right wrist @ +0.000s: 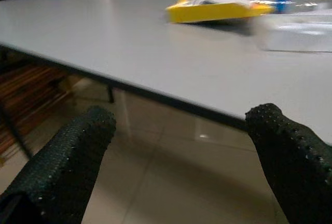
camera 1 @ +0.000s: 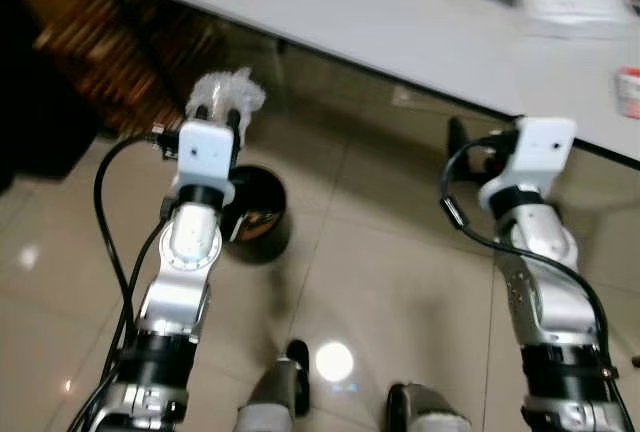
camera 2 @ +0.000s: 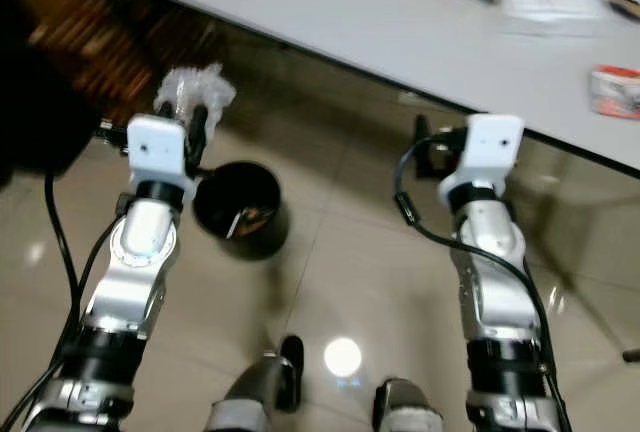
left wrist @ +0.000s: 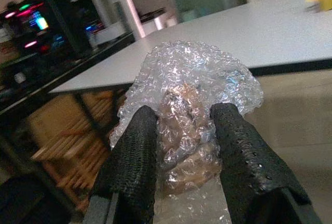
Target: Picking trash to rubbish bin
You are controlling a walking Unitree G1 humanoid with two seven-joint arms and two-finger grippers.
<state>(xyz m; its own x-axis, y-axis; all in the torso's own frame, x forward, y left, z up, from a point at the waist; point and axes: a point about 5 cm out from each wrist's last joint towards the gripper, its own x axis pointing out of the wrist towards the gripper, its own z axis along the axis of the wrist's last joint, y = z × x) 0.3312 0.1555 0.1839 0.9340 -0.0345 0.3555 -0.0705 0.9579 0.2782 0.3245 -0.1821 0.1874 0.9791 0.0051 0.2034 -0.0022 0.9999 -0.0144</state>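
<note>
The left gripper has its two black fingers pinching a wad of bubble wrap, squeezed at the middle so it can't slip. In the left eye view that wad sits left of center, up past the black rubbish bin on the tile floor, so I'd say it still needs to come back over the rim before dropping. The right gripper hangs spread and empty by the grey table. Something's already in the bin, too blurry to name.
</note>
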